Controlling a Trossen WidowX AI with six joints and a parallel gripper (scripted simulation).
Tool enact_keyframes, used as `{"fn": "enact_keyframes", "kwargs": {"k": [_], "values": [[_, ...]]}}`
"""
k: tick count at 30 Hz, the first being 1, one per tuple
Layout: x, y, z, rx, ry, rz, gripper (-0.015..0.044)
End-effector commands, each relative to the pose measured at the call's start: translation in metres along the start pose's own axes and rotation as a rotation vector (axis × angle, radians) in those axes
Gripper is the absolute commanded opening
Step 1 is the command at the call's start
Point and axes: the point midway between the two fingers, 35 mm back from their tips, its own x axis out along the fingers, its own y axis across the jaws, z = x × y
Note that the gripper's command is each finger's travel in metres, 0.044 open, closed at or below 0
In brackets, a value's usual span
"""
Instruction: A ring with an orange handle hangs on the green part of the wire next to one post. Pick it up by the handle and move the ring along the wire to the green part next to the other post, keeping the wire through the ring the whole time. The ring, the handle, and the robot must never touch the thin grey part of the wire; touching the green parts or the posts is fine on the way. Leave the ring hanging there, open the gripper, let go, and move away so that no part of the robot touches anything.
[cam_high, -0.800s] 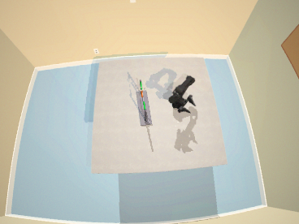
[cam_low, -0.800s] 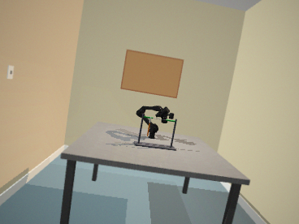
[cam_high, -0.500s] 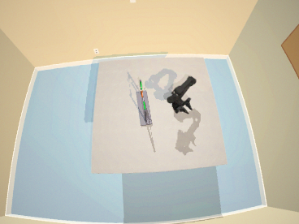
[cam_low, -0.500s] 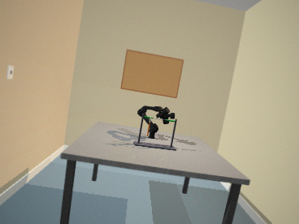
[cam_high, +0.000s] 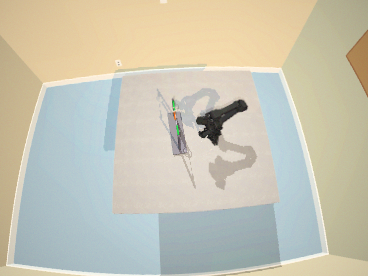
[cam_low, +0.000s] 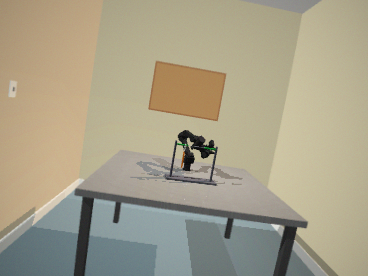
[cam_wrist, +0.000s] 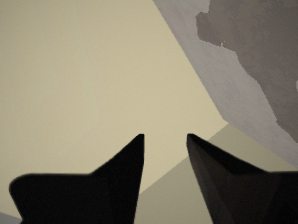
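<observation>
The orange handle (cam_high: 174, 115) (cam_low: 182, 160) hangs down below the green wire part (cam_high: 173, 104) (cam_low: 181, 144) next to the left post (cam_low: 173, 161) of the exterior view. The ring is too small to make out clearly. The other green part (cam_high: 177, 130) (cam_low: 210, 148) is beside the right post (cam_low: 214, 166). The thin grey wire between them is partly hidden against the arm. My gripper (cam_wrist: 165, 138) is partly open, with nothing between its fingertips in the wrist view. In the top view the arm is right of the wire stand, apart from the handle.
The stand's dark base (cam_high: 173, 146) (cam_low: 172, 178) rests on the grey table (cam_high: 145, 190) (cam_low: 140, 197). The arm (cam_high: 227, 111) (cam_low: 187, 136) rises behind the stand in the exterior view, overlapping the wire in that view. Shadows of arm and stand fall across the table.
</observation>
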Motion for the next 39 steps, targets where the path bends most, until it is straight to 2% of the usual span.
{"fn": "enact_keyframes", "kwargs": {"k": [1,11,20,29,39], "values": [[-0.013,0.007,0.035,-0.18,-0.14,0.066,0.016],[-0.065,0.014,0.11,-0.595,-0.521,0.114,0.016],[-0.128,0.003,0.158,-0.917,-0.895,0.008,0.016],[-0.197,-0.023,0.182,-1.16,-1.259,-0.252,0.016],[-0.265,-0.067,0.181,-1.299,-1.585,-0.719,0.016]]}}
